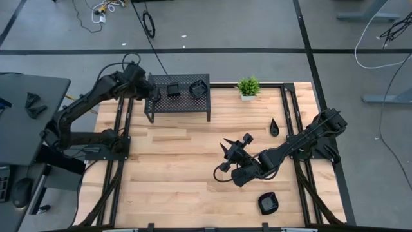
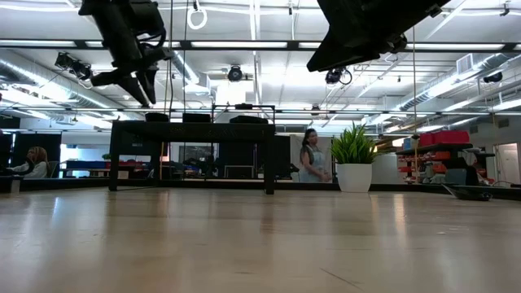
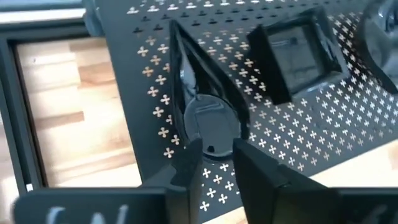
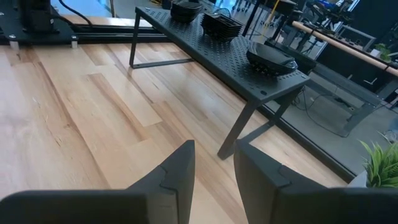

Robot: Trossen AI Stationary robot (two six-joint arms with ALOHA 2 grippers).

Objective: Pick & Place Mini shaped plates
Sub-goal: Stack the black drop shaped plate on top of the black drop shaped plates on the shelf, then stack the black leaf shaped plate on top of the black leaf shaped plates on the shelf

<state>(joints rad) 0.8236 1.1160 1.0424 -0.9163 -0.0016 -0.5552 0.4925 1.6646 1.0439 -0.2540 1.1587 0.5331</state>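
Three stacks of plates racked, two still on the wood, left hand closing on a teardrop one

My left hand (image 3: 214, 158) sits over the black perforated metal rack (image 1: 179, 96), fingers parted just around the round end of a glossy black teardrop plate (image 3: 202, 102) stacked on the punched-cross sheet. It looks not yet gripped. A stack of glossy black square plates (image 3: 298, 53) sits beside it on the rack and a stack of rounded black dishes (image 1: 199, 89) at the far end. Left to do: a small black teardrop plate (image 1: 274, 127) and a black squarish plate (image 1: 268, 203) on the pale wood-plank surface (image 1: 174, 167). My right hand (image 1: 226, 156) hovers mid-surface, fingers apart, empty. A small green potted plant (image 1: 248, 87) stands by the rack.
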